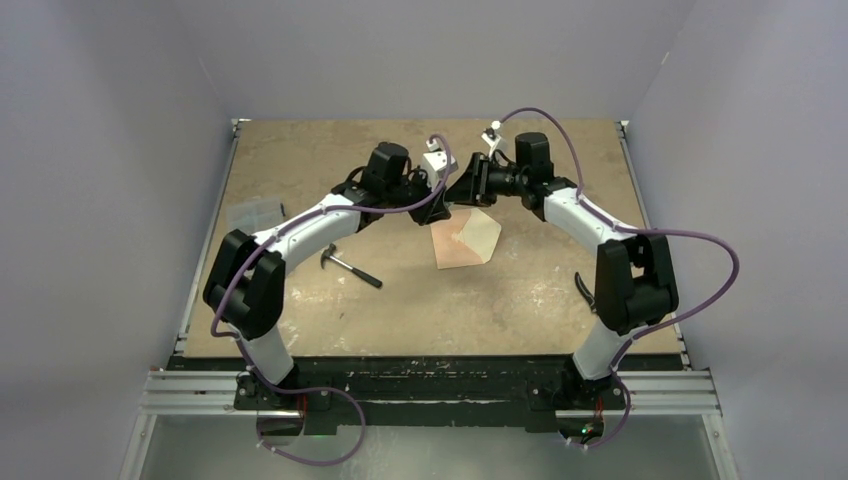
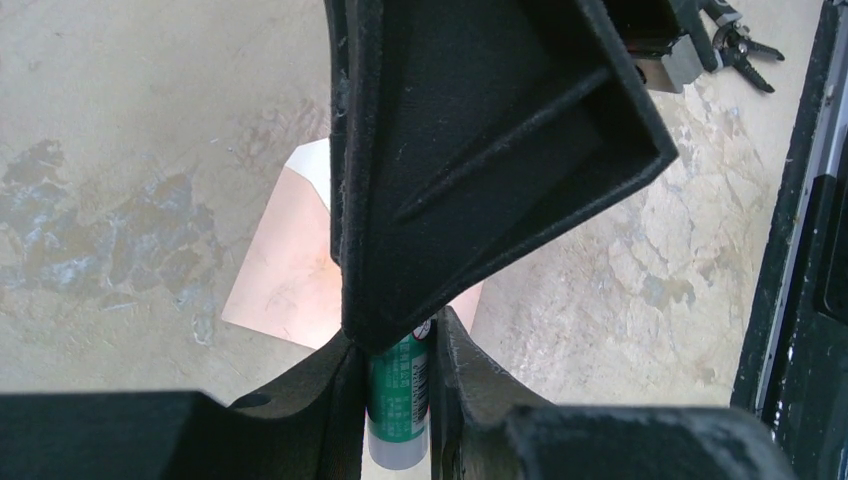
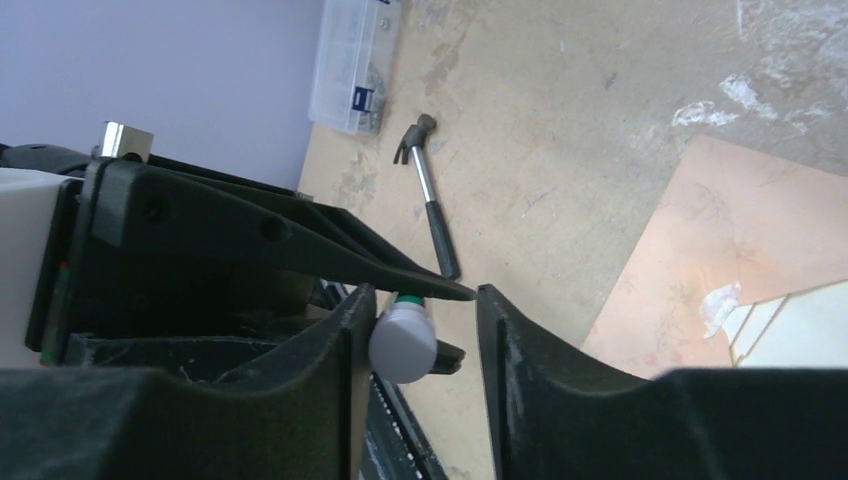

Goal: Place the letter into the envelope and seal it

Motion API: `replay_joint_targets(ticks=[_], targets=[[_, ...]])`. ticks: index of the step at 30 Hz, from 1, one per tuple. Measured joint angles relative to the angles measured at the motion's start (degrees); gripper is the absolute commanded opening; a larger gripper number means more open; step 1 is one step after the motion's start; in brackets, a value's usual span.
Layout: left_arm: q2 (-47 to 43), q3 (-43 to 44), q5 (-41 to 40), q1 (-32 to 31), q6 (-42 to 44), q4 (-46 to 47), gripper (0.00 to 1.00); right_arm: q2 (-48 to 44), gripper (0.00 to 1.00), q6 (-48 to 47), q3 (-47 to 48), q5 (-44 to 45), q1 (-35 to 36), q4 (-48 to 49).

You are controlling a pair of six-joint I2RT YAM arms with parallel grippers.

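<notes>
Nearest the lens, we had the left gripper [image 2: 398, 350] clenched on a glue stick [image 2: 397, 405], its green label pinched tight between the two black fingers. The big dark wedge over it was a finger of the right arm. Over on the right wrist view, the right gripper [image 3: 425, 310] stood released around the stick's grey cap [image 3: 403, 343]. The cap touched one finger and daylight showed on the other side, so there was no grip there yet. Below the meeting claws, the envelope [image 1: 458, 245] lay flat on the table [image 1: 560, 290], near the middle. Its pointed flap [image 1: 487, 233] was thrown open toward the right arm, cream face up. We could not pick out the letter as a separate sheet (our guess was that it was already tucked inside, though nothing showed it outright). A hammer [image 1: 350, 265] and a clear plastic box [image 1: 255, 213] sat off on the left arm's side, well apart from the action. So we read this as the sealing stage, with the stick about to be uncapped. The next move called for the right jaws to close squarely on the cap. The right arm would then pull straight along the stick's axis while the left held firm, before any glue met that cream flap.
</notes>
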Motion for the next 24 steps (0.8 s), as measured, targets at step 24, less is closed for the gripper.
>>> replay_joint_targets(ticks=[24], targets=[[-2.0, -2.0, 7.3, -0.4, 1.0, 3.2, 0.00, -3.3, 0.00, 4.7, -4.5, -15.5, -5.7, 6.2]])
